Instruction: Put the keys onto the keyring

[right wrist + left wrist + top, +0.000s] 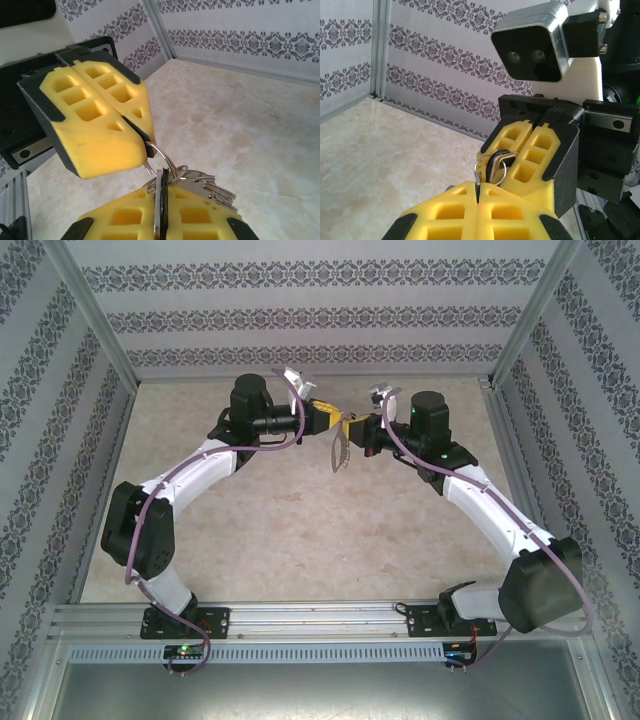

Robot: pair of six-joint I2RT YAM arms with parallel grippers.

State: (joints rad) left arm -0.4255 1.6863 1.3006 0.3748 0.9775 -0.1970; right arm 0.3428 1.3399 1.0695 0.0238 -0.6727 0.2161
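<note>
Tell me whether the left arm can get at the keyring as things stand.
Likely yes: the left gripper is shut on the keyring in mid-air, beside the right gripper, nothing between them.

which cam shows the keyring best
Right wrist: the keyring arcs close up in the open, beside the keys. Left wrist shows it half tucked against yellow fingers; in top external it is a tiny dangling sliver.

High rear overhead camera, downward; wrist cameras (532, 52) close, face to face, the keyring (337, 452) seemingly common to all.
</note>
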